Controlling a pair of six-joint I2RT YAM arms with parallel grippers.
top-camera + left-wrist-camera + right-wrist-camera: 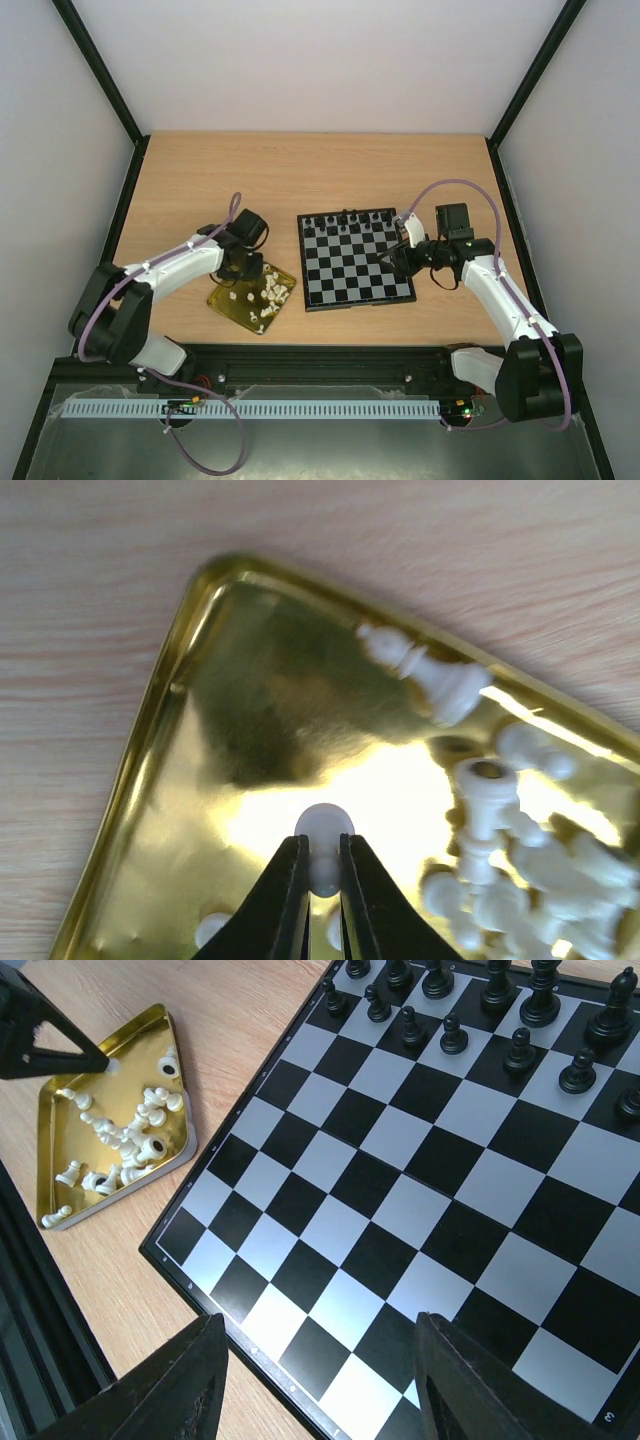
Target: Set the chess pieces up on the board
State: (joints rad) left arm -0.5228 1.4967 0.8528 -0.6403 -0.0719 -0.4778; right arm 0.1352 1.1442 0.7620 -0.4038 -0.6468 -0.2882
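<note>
the left gripper point(322, 852) is clamped on a white pawn point(324, 825) at lower centre of the left wrist view, in the gold tray point(165, 720); other chess pieces point(520, 880) lie heaped at lower right. the pawn looks light, hard and slick, so the neck under its head seems the surest hold. the right gripper point(320, 1345) hangs with jaws apart above the board point(400, 1200).

The near rows of the board point(400, 1210) stand free, while black chessmen point(452, 1035) crowd only its far rows.
</note>
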